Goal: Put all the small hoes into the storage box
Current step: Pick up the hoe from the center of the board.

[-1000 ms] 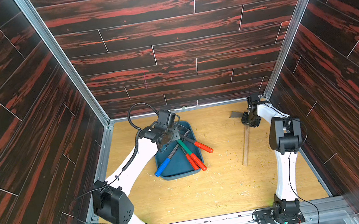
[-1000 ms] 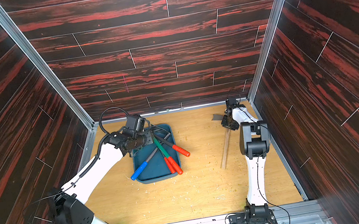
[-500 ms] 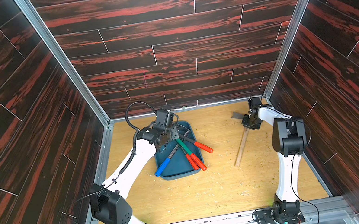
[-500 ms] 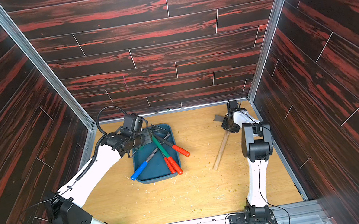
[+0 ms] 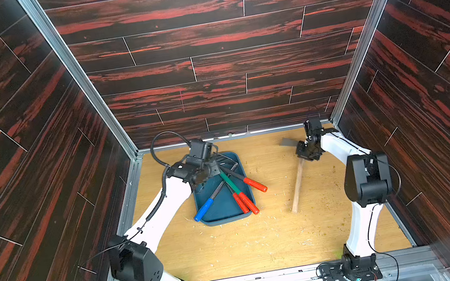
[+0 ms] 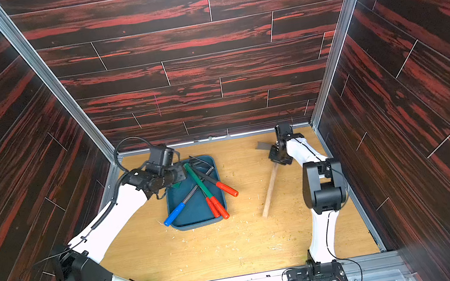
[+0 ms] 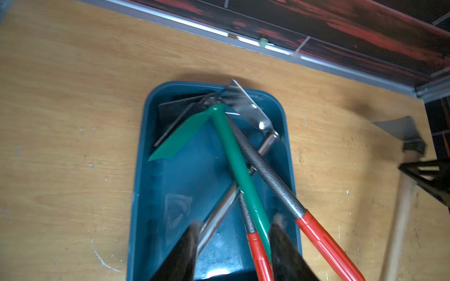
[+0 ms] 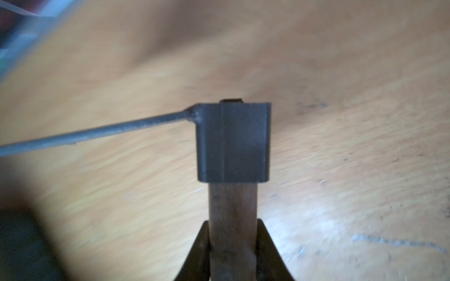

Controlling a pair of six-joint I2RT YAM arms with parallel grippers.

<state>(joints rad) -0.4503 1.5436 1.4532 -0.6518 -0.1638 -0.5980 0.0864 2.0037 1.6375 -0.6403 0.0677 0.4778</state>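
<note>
The small hoe (image 5: 297, 188) (image 6: 270, 192) has a pale wooden handle and a grey metal blade. It is held slanted at the right, its head off the floor, blade toward the back wall. My right gripper (image 5: 306, 152) (image 6: 280, 157) (image 8: 232, 223) is shut on the handle just below the metal head (image 8: 233, 143). The teal storage box (image 5: 219, 208) (image 6: 195, 213) (image 7: 170, 185) sits left of centre. My left gripper (image 5: 208, 171) (image 6: 180, 174) (image 7: 235, 226) hovers open over the box's far end; tool shafts show beyond its fingers.
Several tools lie crossed in the box: a green hoe (image 7: 233, 155), red-gripped ones (image 5: 255, 184) and a blue-gripped one (image 5: 204, 209). Grips stick out over the rim. Wood chips litter the floor (image 5: 234, 246). Dark walls close three sides.
My right gripper has closed on the hoe's handle. The handle's free end has swung left toward the box. The left arm has shifted slightly over the box.
</note>
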